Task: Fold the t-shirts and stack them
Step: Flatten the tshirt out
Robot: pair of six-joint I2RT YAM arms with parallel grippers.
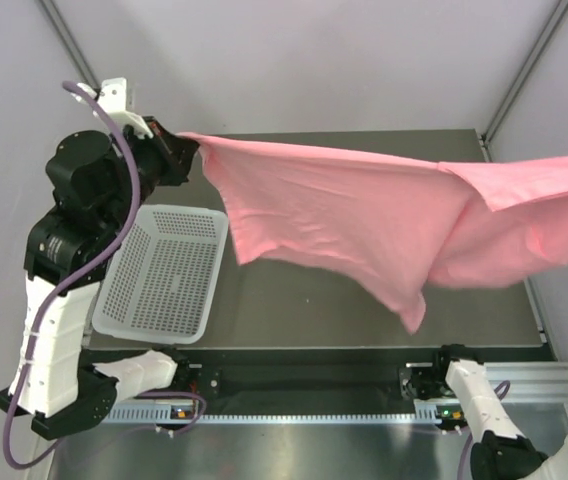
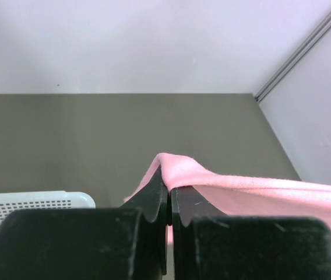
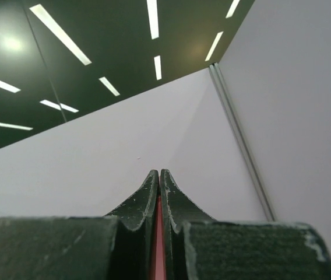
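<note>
I have the t-shirt (image 1: pixel 364 215) stretched in the air above the table (image 1: pixel 314 310), left hand (image 2: pixel 169 189) and right hand (image 3: pixel 158 178) both pinching it; no fold made yet

You had a dark grey-olive table (image 1: pixel 294 310) boxed in by plain white walls (image 1: pixel 314 60), with a metal corner strut (image 1: pixel 526 68) rising at the far right. Above you was a dark ceiling (image 3: pixel 119 52) crossed by bright strip lights (image 3: pixel 60 35). A ribbed metal rail (image 1: pixel 314 418) lined the table's near edge.
</note>
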